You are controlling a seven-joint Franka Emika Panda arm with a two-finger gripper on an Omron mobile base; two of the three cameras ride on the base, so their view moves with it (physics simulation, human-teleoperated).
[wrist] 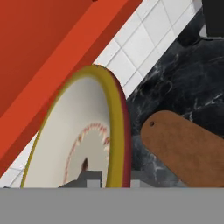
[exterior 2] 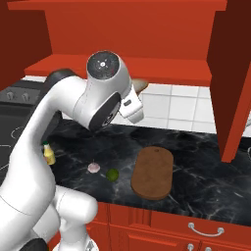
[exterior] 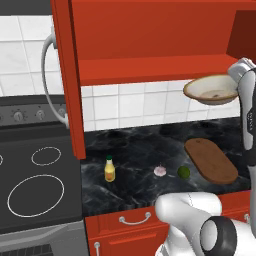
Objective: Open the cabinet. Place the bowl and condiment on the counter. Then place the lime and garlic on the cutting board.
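Observation:
The red cabinet point(exterior: 150, 67) stands open with its shelf bare. The beige bowl point(exterior: 211, 90) hangs in the air just below the shelf's front edge, above the cutting board point(exterior: 210, 160). My gripper point(exterior: 237, 82) is shut on the bowl's right rim. In the hand view the bowl point(wrist: 83, 144) stands on edge with its rim pinched in my gripper point(wrist: 114, 178). On the black counter point(exterior: 140, 145) the yellow condiment point(exterior: 109, 169) stands upright at the left. The garlic point(exterior: 160, 171) and the lime point(exterior: 183, 172) lie side by side between the condiment and the board.
The left cabinet door point(exterior: 67, 80) juts out edge-on toward me beside the stovetop point(exterior: 35, 180). The right door point(exterior 2: 230, 98) hangs open over the counter's right end. Red drawers point(exterior: 125, 225) run below the counter's front edge.

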